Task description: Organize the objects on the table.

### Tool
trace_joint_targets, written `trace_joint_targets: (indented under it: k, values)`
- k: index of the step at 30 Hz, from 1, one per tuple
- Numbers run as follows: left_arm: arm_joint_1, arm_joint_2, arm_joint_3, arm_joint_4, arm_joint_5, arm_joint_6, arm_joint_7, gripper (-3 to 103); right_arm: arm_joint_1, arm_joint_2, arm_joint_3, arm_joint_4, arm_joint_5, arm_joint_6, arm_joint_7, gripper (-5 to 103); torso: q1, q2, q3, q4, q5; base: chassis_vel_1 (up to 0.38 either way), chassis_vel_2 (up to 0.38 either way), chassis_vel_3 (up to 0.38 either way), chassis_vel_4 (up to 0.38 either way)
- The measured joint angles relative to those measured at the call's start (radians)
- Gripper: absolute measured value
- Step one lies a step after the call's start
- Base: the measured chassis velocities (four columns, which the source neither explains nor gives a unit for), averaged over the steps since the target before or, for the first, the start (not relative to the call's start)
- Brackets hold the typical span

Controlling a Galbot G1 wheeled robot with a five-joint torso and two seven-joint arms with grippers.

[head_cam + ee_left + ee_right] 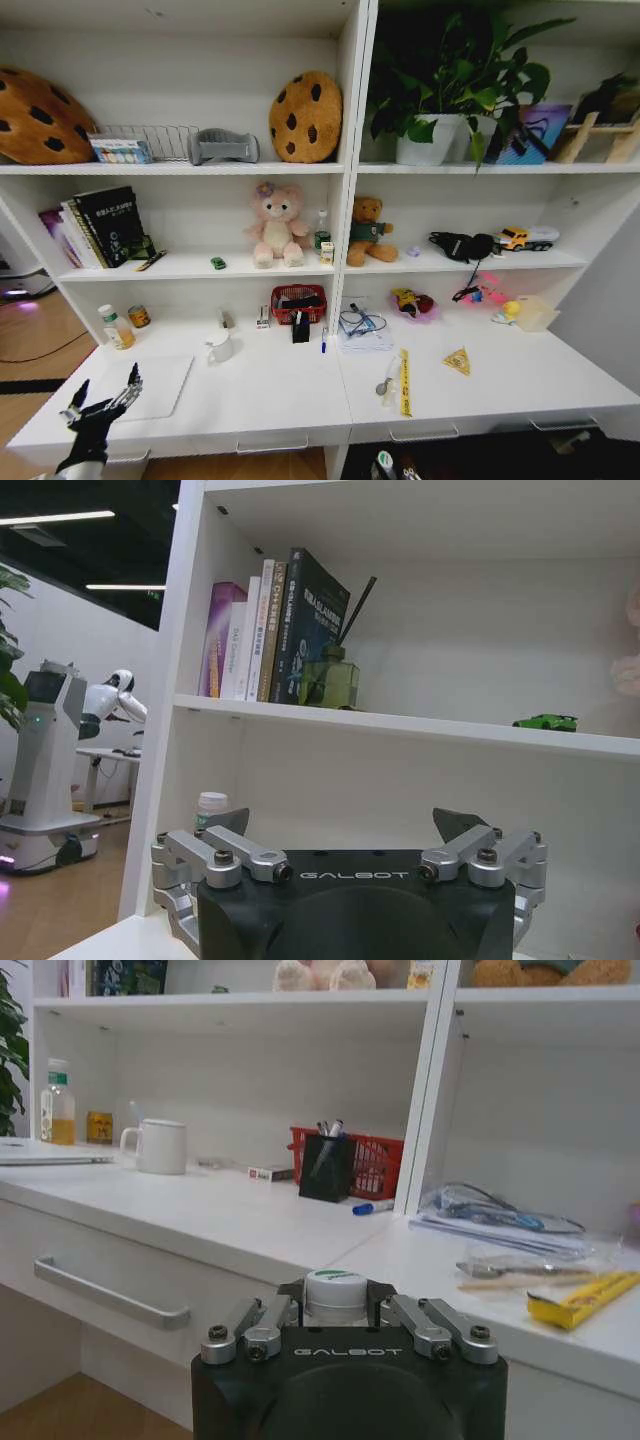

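Raised over the table's (pixel 290 395) left front corner: left gripper (pixel 100 400), fingers spread wide, nothing between them. In front of the front edge, near the middle drawer seam: right gripper (pixel 337 1305), pressed in on a small bottle (pixel 335 1290) with a white cap, upright between the fingers.

On the tabletop:
- laptop closed, flat, at the left end
- amber bottle (pixel 116 327) and can (pixel 139 316) behind it by the back wall
- mug (pixel 220 347) just right of the laptop, standing upright
- red basket (pixel 298 302) at the back centre, black pen cup (pixel 301 327) touching its front
- blue marker (pixel 324 341) lying beside the cup
- long yellow packet (pixel 405 383) on the right half, pointing front to back

Up on the shelf above, left of the pink plush: green toy (pixel 218 263).
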Motion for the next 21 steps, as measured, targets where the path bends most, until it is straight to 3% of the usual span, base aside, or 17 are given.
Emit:
trace_joint_targets:
  k: [13, 21]
  values:
    - [0.012, -0.004, -0.01, -0.007, 0.004, 0.003, -0.002, 100, 0.153, 0.037, -0.039, -0.317, -0.005, 0.059, -0.022, 30, 0.0, 0.0, 0.0, -0.0001, 0.0, 0.0, 0.0, 0.0, 0.0]
    - [0.022, -0.013, -0.013, -0.021, 0.015, 0.007, -0.004, 100, 0.329, 0.079, -0.052, -0.568, 0.005, 0.078, -0.039, 30, 0.0, 0.0, 0.0, -0.0001, 0.0, 0.0, 0.0, 0.0, 0.0]
